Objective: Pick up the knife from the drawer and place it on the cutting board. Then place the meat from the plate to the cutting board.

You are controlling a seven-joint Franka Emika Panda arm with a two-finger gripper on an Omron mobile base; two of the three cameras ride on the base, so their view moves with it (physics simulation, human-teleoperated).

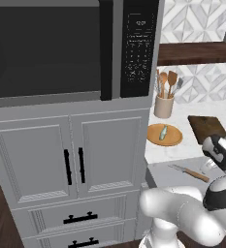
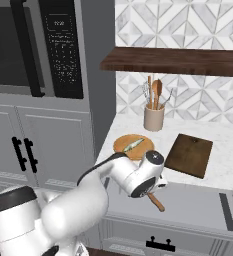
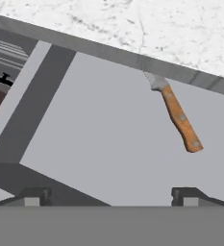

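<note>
The knife (image 3: 180, 118) lies in the open drawer (image 3: 108, 134), its brown handle toward me and its silver blade partly under the counter edge. My gripper (image 3: 111, 197) hovers open above the drawer floor, short of the knife and to one side, holding nothing. In the base views the knife (image 1: 190, 172) (image 2: 157, 202) lies in the drawer (image 1: 160, 170) below my hand. On the counter, the orange plate (image 1: 172, 138) (image 2: 122, 144) holds the pale meat (image 1: 163, 132) (image 2: 134, 145). The dark cutting board (image 1: 205, 127) (image 2: 189, 155) lies to its right.
A cream crock (image 1: 164, 106) (image 2: 154, 118) of wooden utensils stands behind the plate. A dark wooden shelf (image 2: 178, 61) hangs above the marble counter (image 3: 156, 29). A microwave (image 1: 46, 48) and tall grey cabinets (image 1: 71, 160) stand to the left.
</note>
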